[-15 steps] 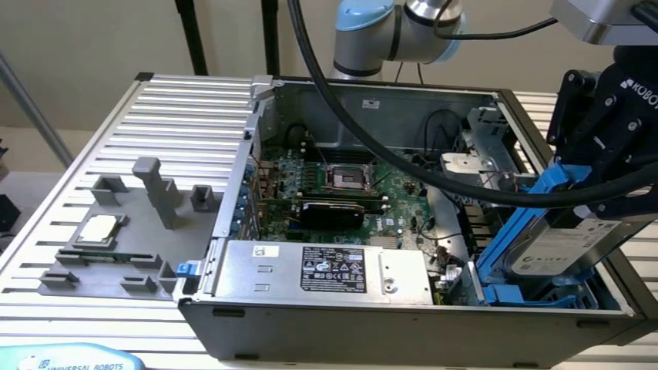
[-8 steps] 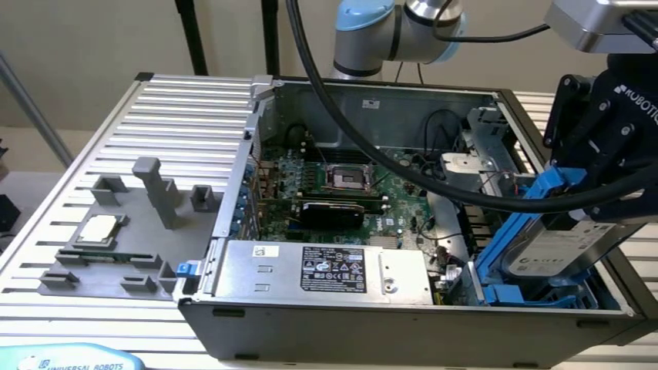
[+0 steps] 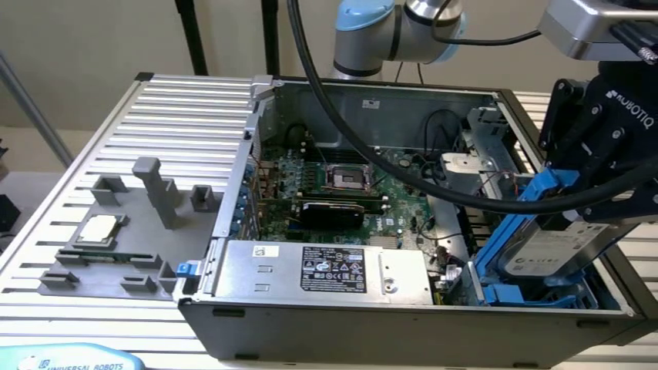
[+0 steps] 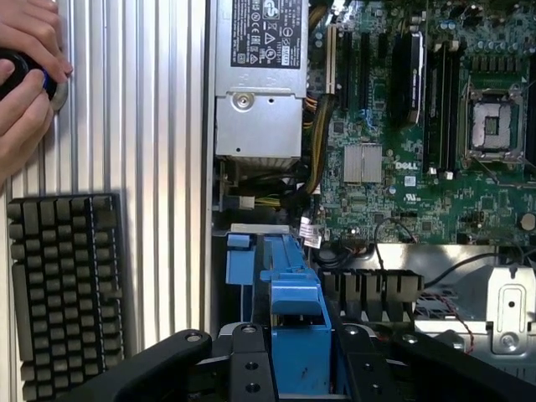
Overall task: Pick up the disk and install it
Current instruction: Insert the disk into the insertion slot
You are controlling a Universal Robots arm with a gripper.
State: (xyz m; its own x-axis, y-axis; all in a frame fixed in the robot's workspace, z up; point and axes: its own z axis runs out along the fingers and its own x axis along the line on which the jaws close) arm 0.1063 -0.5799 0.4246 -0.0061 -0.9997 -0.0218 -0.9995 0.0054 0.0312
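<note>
On the exterior view, I see the gripper point(image 3: 588, 206) at the exterior view's right, above the near right corner of the open computer case point(image 3: 411, 327). Its fingers are closed part-way onto the blue carrier of the disk point(image 3: 555, 250), gripping it. The disk hangs tilted with its white label facing the camera, its lower end down at the blue drive bay point(image 3: 514, 293), beside the power supply point(image 3: 329, 270). The motherboard point(image 3: 329, 181) lies farther back. On the table at the exterior view's left, a CPU chip point(image 3: 100, 229) sits on a grey fixture point(image 3: 113, 254).

On the wrist view, the blue carrier is pinched between the two black fingers point(image 4: 247, 360). Outside the case I see a keyboard point(image 4: 67, 285) and a person's hands point(image 4: 25, 75).
</note>
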